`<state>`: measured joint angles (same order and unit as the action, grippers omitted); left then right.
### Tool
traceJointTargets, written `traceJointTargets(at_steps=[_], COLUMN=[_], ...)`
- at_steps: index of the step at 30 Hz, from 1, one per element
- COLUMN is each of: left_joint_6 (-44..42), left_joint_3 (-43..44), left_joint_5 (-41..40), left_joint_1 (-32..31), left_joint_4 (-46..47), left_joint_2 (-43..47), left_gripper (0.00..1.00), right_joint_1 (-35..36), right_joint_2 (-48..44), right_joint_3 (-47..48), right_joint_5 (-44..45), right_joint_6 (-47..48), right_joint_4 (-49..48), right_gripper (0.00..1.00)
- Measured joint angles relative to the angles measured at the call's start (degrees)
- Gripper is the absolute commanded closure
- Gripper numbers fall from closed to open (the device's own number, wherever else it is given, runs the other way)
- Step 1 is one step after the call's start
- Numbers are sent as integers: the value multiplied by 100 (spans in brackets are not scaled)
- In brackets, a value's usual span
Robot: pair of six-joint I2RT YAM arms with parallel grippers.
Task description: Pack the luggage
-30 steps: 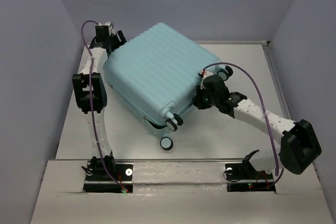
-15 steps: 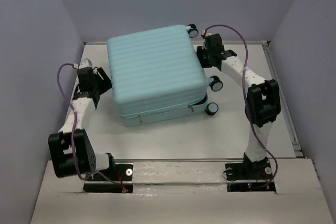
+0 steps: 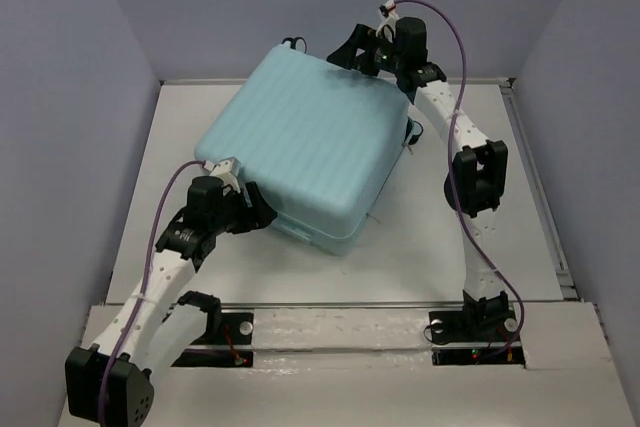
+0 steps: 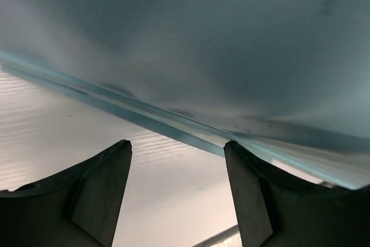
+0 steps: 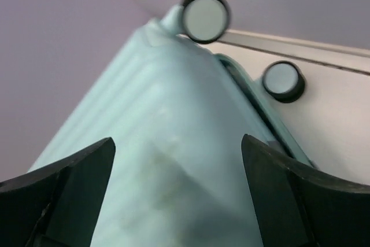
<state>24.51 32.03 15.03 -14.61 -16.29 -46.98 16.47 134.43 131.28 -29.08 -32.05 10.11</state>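
Observation:
The luggage [image 3: 305, 142] is a pale aqua ribbed hard-shell suitcase, lying closed and turned diagonally in the middle of the table. My left gripper [image 3: 262, 215] is open at its near-left edge. In the left wrist view the seam of the luggage [image 4: 202, 44] runs just past the fingertips of my left gripper [image 4: 176, 146], above bare table. My right gripper [image 3: 352, 51] hovers open over the far corner. In the right wrist view my right gripper [image 5: 177, 143] spans the ribbed shell [image 5: 173, 102], with two black wheels [image 5: 203, 15] beyond.
Grey walls enclose the white table [image 3: 430, 247] on three sides. A raised rail [image 3: 535, 187] runs along the right edge. The front ledge [image 3: 340, 332] carries both arm bases. Purple cables loop off both arms.
The suitcase has turned on the table. My left gripper has gone from its left side to the near-left edge. My right gripper has moved to the far corner and opened.

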Motion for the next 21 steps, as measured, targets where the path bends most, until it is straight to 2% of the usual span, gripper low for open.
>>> traceJointTargets(at_steps=[4,7,10,11,12,16,17,21], left_joint_6=[129,162,149,149,149,155,157,111], left_joint_3=[57,411,940,1095,1228,1517,1521,1340], left_joint_5=[433,590,608,612,627,890,997,1423], left_joint_1=[-151,-157,-157,-160,-160,-160,-164,-280], left_joint_4=[68,131,116,160,210,391,428,461], left_joint_2=[313,592,802,857,907,1001,1021,1102], left_gripper=[31,38,42,42,43,52,58,75], right_joint_1=[184,243,127,72,28,-90,-22,219], right_joint_2=[-584,-1172,-1816,-2059,-2356,-4052,-4874,-7031], right_joint_3=[-199,-518,-914,-1093,-1368,-3394,-4562,-7713], right_joint_5=[-728,-1043,-1215,-1252,-1296,-1259,-1180,-1082], right_joint_6=[-59,-33,83,162,260,595,728,866], right_joint_4=[55,149,160,155,120,-72,-470,-1115], right_gripper=[10,13,55,88,93,93,93,93])
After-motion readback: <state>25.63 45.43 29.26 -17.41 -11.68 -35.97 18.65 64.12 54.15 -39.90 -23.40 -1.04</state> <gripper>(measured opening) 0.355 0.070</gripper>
